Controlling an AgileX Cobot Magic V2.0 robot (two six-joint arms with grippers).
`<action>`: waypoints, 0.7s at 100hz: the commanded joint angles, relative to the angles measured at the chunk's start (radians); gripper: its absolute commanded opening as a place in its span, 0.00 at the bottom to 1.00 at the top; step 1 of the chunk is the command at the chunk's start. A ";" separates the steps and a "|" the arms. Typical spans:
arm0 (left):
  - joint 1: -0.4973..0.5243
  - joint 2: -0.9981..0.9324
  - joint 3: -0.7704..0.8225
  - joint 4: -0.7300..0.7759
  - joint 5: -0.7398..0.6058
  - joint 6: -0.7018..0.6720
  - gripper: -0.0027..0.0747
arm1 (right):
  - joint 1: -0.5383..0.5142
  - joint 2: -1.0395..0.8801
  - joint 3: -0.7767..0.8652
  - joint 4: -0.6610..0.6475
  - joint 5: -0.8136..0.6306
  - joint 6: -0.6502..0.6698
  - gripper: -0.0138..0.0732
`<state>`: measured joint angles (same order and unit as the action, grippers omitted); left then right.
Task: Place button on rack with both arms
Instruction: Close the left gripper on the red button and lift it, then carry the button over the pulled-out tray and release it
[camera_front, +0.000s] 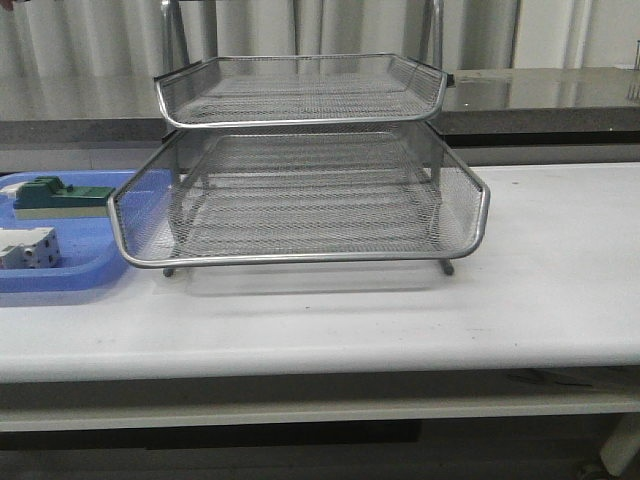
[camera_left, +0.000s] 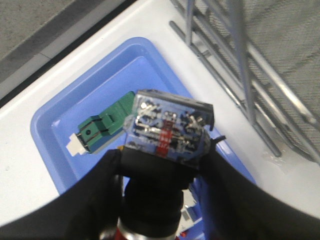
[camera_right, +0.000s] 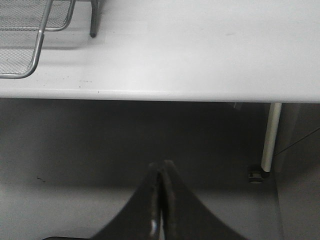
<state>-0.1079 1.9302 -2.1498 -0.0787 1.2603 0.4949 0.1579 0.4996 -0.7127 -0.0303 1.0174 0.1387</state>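
In the left wrist view my left gripper (camera_left: 163, 161) is shut on the button (camera_left: 167, 132), with its black fingers on either side of the black body. The button's clear blue rear end points away from the wrist. A silver ring and a bit of the red head show at the picture's lower edge. It hangs above the blue tray (camera_left: 65, 130), beside the rack (camera_left: 250, 75). The silver wire-mesh rack (camera_front: 300, 200) stands mid-table in the front view, where neither arm shows. My right gripper (camera_right: 161, 167) is shut on nothing, well above the table top in front of the table edge (camera_right: 160, 94).
The blue tray (camera_front: 70, 275) lies left of the rack and holds a green block (camera_front: 60, 197) and a white blocky switch (camera_front: 28, 247). A corner of the rack (camera_right: 25, 45) shows in the right wrist view. A table leg (camera_right: 270, 135) stands under the edge.
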 joint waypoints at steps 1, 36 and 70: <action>-0.042 -0.122 0.057 -0.015 0.006 -0.014 0.18 | -0.001 0.004 -0.024 -0.018 -0.054 -0.005 0.08; -0.307 -0.273 0.341 -0.015 0.006 -0.014 0.18 | -0.001 0.004 -0.024 -0.018 -0.053 -0.005 0.08; -0.521 -0.230 0.435 0.018 -0.005 0.011 0.18 | -0.001 0.004 -0.024 -0.018 -0.053 -0.005 0.08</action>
<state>-0.5998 1.7237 -1.6971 -0.0748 1.2584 0.5049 0.1579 0.4996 -0.7127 -0.0303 1.0174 0.1387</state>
